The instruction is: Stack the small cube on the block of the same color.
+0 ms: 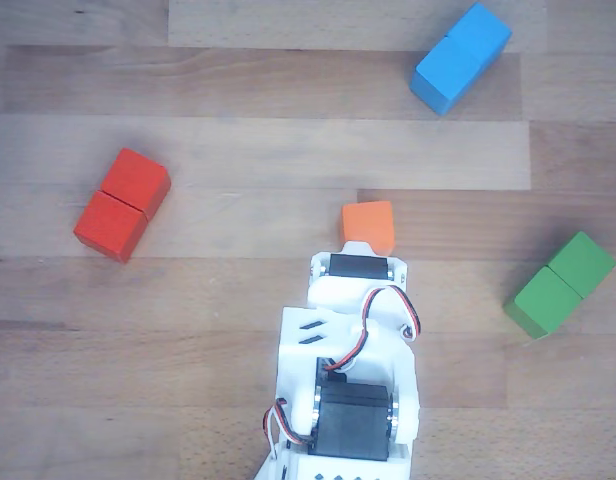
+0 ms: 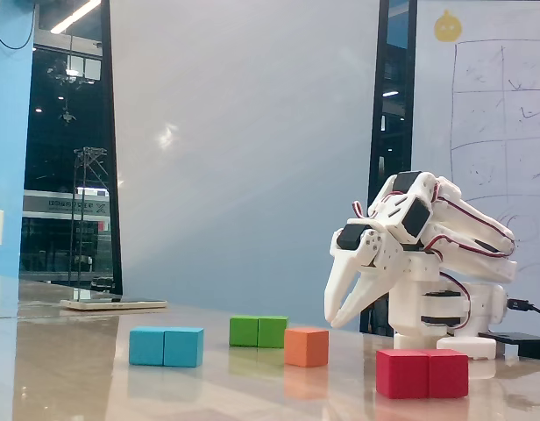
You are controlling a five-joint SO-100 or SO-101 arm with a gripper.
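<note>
The small orange cube (image 1: 368, 225) rests on the wooden table just beyond the front of my white arm (image 1: 353, 370). It also shows in the fixed view (image 2: 306, 346). The red double block (image 1: 121, 204) lies far to the left in the other view and nearest the camera in the fixed view (image 2: 422, 373). My gripper (image 2: 337, 323) hangs above the table, pointing down, a little to the right of the orange cube in the fixed view. Its fingertips meet and hold nothing. In the other view the wrist hides the fingers.
A blue double block (image 1: 461, 57) lies at the top right and a green double block (image 1: 560, 285) at the right. Both show in the fixed view, blue (image 2: 166, 346) and green (image 2: 259, 331). The arm's base (image 2: 445, 307) stands behind the red block.
</note>
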